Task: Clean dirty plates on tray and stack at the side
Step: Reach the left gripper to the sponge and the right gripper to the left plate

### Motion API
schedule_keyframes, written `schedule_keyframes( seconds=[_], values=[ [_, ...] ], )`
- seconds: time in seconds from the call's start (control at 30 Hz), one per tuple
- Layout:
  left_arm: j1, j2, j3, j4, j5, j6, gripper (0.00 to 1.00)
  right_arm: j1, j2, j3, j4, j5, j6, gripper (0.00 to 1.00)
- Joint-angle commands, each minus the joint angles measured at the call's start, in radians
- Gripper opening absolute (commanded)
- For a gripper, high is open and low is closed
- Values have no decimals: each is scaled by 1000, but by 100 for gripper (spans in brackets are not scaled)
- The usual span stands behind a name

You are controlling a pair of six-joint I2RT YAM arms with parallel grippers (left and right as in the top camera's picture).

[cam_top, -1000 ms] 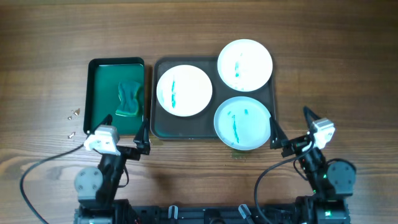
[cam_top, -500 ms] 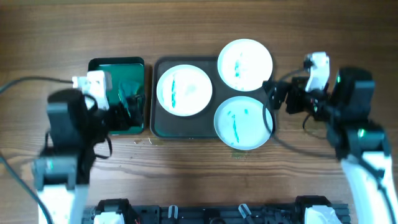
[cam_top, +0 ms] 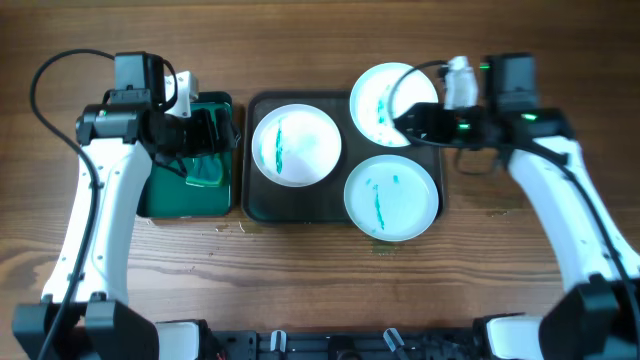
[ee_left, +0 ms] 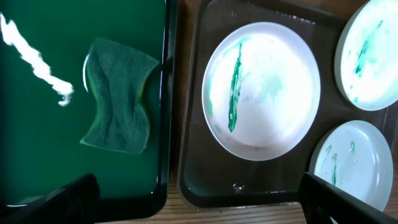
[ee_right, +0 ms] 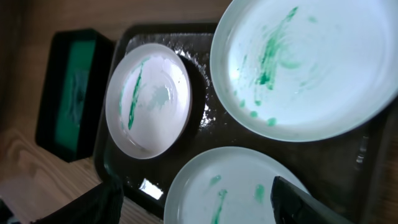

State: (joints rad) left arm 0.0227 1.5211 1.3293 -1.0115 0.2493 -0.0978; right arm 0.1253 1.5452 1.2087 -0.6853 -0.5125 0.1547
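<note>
Three dirty plates with teal streaks lie on the dark tray: one at the left, one at the back right overhanging the rim, one at the front right. My left gripper is open and empty, hovering over the right edge of the bright green tray, close to the green sponge. My right gripper is open and empty above the tray's right side, over the right edge of the back right plate. The right wrist view shows all three plates: the left, the back right, the front right.
The bright green tray stands directly left of the dark tray, their rims nearly touching. Small white bits lie on the wood by the green tray's front corner. Bare wooden table surrounds both trays. A black cable loops behind the left arm.
Both arms moved from the front table edge and reached forward. The left gripper now hangs over the sponge tray, the right over the dark tray's right side. Plates and sponge have not moved.
</note>
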Motion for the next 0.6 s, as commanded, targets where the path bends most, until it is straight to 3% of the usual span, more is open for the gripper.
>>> schedule_keyframes(
  seconds=[0.0,0.07,0.17,0.33,0.57],
  values=[
    [8,17,22,1,20,11,100,134,119,87,15,144,120,76],
    [8,17,22,1,-39,-55,100,198,219,178,-10,193,164,72],
    [8,17,22,-5,-184,-170,98,259,362,304,-54,244,253,57],
    [8,17,22,-5,-196,-176,90,307,526,344,-35,265,372,36],
    [8,20,19,-5,-226,-176,88,322,600,342,-10,277,377,27]
  ],
)
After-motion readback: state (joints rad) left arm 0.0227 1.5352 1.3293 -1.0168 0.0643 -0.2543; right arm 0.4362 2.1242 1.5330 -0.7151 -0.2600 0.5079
